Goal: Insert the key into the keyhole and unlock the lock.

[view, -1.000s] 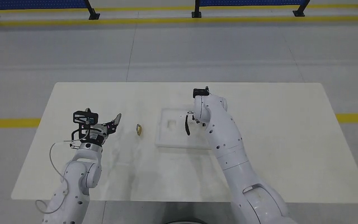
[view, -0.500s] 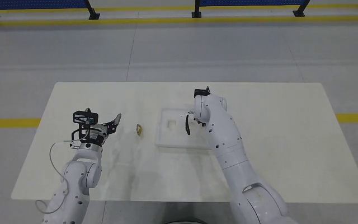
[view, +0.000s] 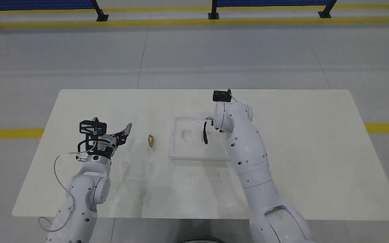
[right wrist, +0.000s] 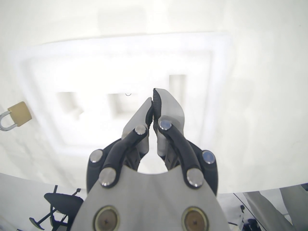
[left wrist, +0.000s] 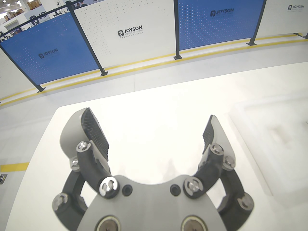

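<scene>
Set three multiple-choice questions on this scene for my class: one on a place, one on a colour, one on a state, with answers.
1. Where does the padlock lie?
A. On the table, beside the tray.
B. Inside the tray.
C. Between the left jaws.

2. What colour is the padlock's body?
A. Red.
B. Black.
C. Brass yellow.

3. How do the left jaws stand?
A. Shut.
B. Open, holding nothing.
C. Shut on the padlock.

Answers: 1 A, the top view shows it on bare table apart from the tray; 2 C, the right wrist view shows a brass body; 3 B, the left wrist view shows a wide gap between them.
</scene>
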